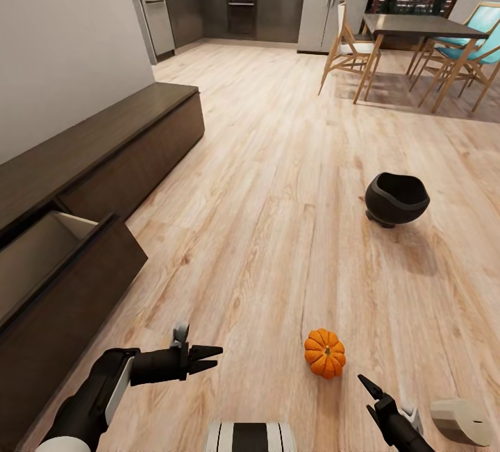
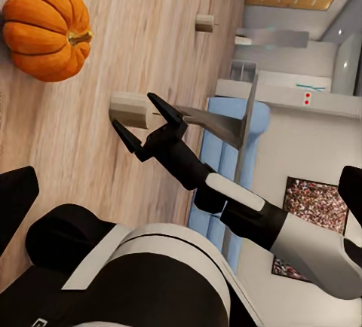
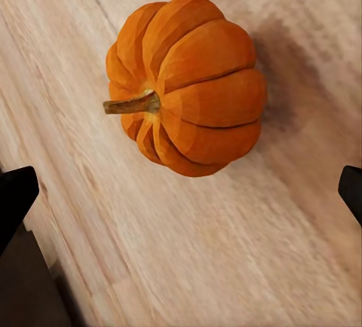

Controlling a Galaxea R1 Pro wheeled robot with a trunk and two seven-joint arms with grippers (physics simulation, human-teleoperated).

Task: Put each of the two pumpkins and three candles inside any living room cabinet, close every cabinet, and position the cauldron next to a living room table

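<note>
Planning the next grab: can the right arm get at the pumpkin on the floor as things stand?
Probably yes. The pumpkin lies on bare floor just ahead of the open right gripper, its fingertips spread wide, with nothing between them.

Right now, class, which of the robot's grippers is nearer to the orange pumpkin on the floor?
The right. The right gripper is open just beside the pumpkin, aimed at it; the left gripper, also open, hangs farther off on its other side.

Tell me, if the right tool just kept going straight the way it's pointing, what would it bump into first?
Most likely the pumpkin. The right tool is open and aimed at it, with the pumpkin sitting between its fingertips in the right wrist view. Bare wooden floor lies between them; how far is unclear.
</note>
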